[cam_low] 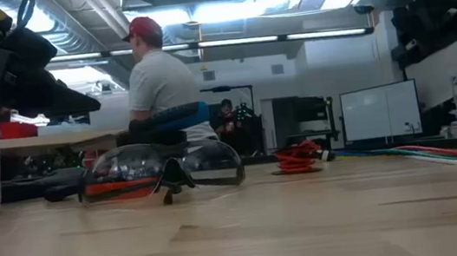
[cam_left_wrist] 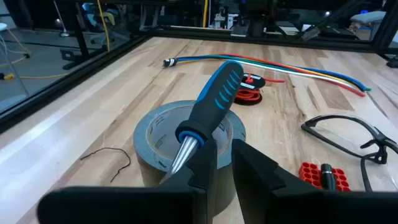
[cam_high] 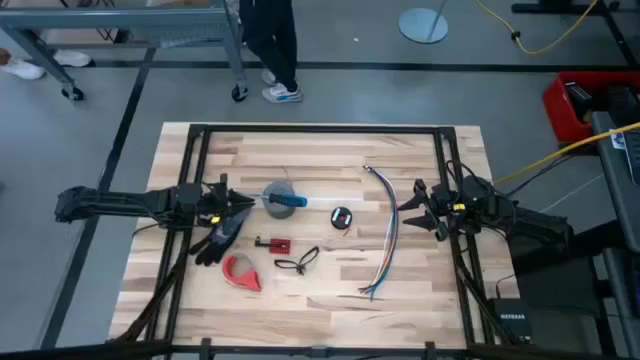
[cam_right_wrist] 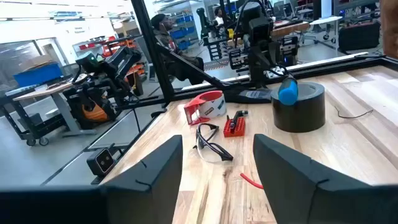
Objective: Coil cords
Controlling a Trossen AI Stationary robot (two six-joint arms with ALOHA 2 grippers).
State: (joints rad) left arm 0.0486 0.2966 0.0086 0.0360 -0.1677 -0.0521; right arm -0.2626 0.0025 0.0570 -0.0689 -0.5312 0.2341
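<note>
Red cord (cam_high: 342, 218) lies coiled mid-table, ungripped.
Left gripper (cam_left_wrist: 221, 163) hovers empty near screwdriver (cam_left_wrist: 211, 106) on tape roll (cam_left_wrist: 163, 134); right gripper (cam_right_wrist: 217, 163), jaws apart, should approach gently.

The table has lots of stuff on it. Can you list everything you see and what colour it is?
red cord: one, red with black parts, small coil mid-table
tape roll: one, grey, left of centre
screwdriver: one, blue and black handle, across the roll
wire bundle: one, multicoloured, right side
safety glasses: one, clear with dark frame, front middle
bit holder: one, red
tape dispenser: one, red
table: one, light wood
left gripper: one, dark, nearly shut, empty
right gripper: one, dark, open
</note>
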